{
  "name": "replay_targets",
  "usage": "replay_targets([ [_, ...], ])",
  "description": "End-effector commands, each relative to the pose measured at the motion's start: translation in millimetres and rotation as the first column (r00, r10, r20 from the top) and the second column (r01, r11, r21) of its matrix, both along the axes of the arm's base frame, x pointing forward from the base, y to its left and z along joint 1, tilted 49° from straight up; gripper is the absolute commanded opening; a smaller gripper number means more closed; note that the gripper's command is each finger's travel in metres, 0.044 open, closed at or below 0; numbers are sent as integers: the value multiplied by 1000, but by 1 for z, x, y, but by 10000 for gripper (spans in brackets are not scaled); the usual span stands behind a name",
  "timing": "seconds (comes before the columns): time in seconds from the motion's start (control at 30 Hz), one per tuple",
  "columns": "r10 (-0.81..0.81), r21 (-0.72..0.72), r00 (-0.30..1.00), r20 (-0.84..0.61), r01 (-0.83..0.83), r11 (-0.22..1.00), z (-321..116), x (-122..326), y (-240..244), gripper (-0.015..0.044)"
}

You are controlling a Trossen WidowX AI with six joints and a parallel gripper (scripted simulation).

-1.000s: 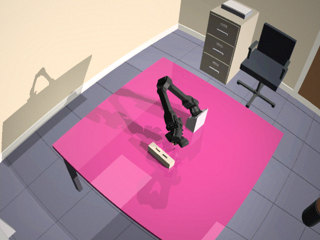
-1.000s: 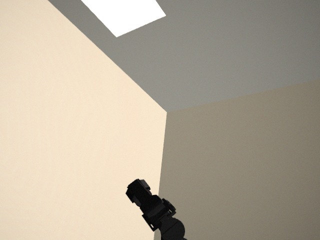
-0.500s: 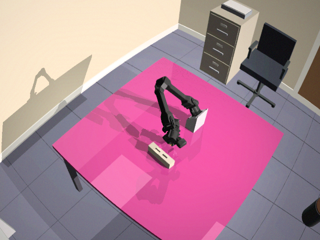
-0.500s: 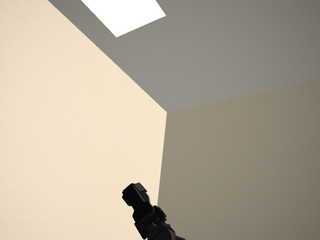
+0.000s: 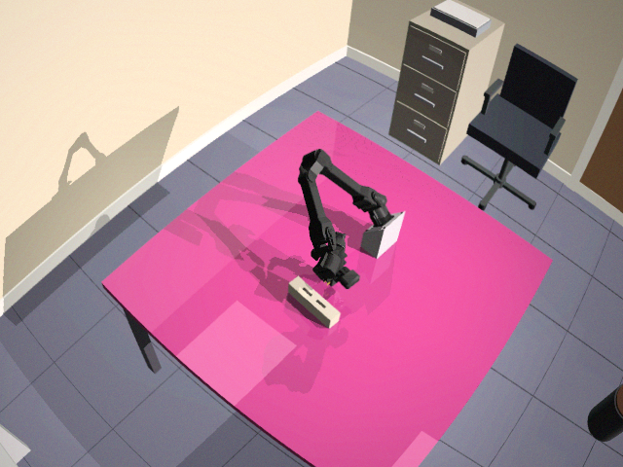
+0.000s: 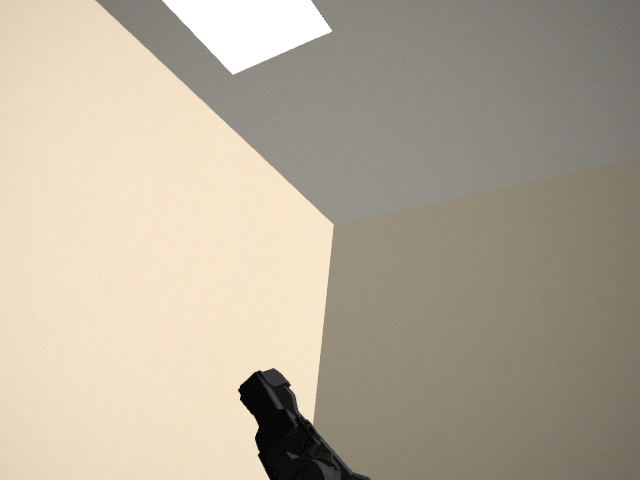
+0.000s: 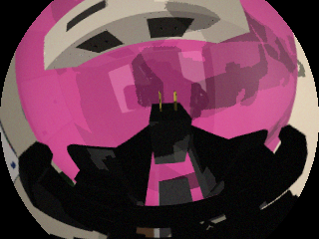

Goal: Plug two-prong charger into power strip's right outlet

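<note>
From the top view you cannot see the charger (image 5: 329, 282): the gripper (image 5: 334, 276) closed on it covers all of it. In the wrist view, the power strip (image 7: 134, 23) is bent by the lens at 12 o'clock, and the fingers are dark, blurred shapes. The exterior view cuts the arm (image 6: 284, 428) off at 6 o'clock.
</note>
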State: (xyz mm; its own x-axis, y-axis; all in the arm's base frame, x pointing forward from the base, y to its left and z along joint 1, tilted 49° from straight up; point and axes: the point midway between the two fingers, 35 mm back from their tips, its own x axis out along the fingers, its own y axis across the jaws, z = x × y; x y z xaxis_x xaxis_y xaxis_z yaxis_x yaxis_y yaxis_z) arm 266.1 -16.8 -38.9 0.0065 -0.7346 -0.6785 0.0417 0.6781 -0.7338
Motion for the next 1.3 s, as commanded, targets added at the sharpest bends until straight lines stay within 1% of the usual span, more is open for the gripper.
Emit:
replay_targets([
  [0.0,7,-4,1000,-2,-7,1000,0,7,-1,0],
  [1.07,36,-11,999,-35,-36,999,3,47,-10,0],
  [1.27,37,-11,999,-36,-38,999,3,49,-11,0],
])
